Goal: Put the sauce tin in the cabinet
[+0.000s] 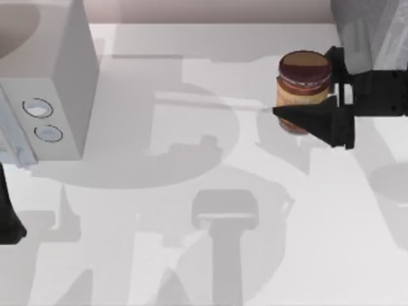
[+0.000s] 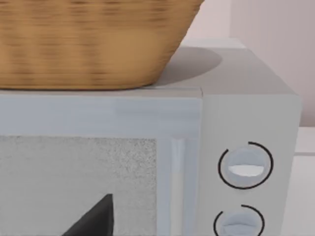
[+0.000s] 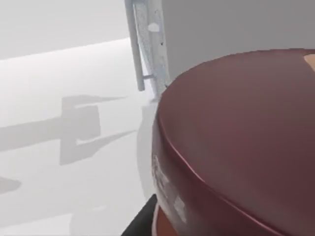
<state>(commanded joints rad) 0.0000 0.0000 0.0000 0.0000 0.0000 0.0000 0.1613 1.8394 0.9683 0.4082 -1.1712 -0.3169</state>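
The sauce tin (image 1: 305, 86) stands upright at the table's right, with a maroon round top and an orange-yellow label. My right gripper (image 1: 306, 89) reaches in from the right and is shut on it, one black finger (image 1: 312, 118) along its near side. In the right wrist view the tin's maroon top (image 3: 236, 147) looms very close. A grey streaked block (image 1: 373, 29) sits in the top right corner, above the right arm. I cannot tell whether it is the cabinet. My left arm (image 1: 7, 217) is parked at the left edge.
A pale grey box with two round dials (image 1: 48, 83) stands at the far left, its door (image 1: 13, 146) shut. The left wrist view faces this box (image 2: 246, 123), with a wicker basket (image 2: 88, 44) on top. The table's middle (image 1: 210, 255) holds shadows.
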